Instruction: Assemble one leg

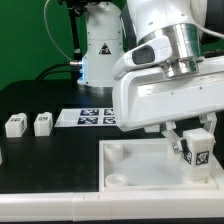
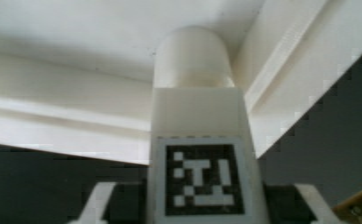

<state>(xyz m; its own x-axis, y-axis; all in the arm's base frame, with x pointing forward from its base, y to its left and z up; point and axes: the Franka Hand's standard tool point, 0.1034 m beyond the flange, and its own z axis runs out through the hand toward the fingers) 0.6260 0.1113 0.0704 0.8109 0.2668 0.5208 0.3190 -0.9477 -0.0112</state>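
Note:
My gripper (image 1: 194, 140) is shut on a leg (image 1: 196, 152), a small white post with a black-and-white tag, and holds it over the near right corner of the large white square panel (image 1: 130, 160). In the wrist view the leg (image 2: 203, 120) runs out from between my fingers (image 2: 110, 205), its rounded end lying over a corner of the panel (image 2: 89, 70). Whether the end touches the panel I cannot tell. Two more legs (image 1: 15, 124) (image 1: 42, 123) lie on the black table at the exterior view's left.
The marker board (image 1: 85, 118) lies flat on the table behind the panel. The arm's white base (image 1: 100, 45) stands at the back. Another white part shows at the left edge (image 1: 2, 156). A round socket (image 1: 117, 180) shows in the panel's near left corner.

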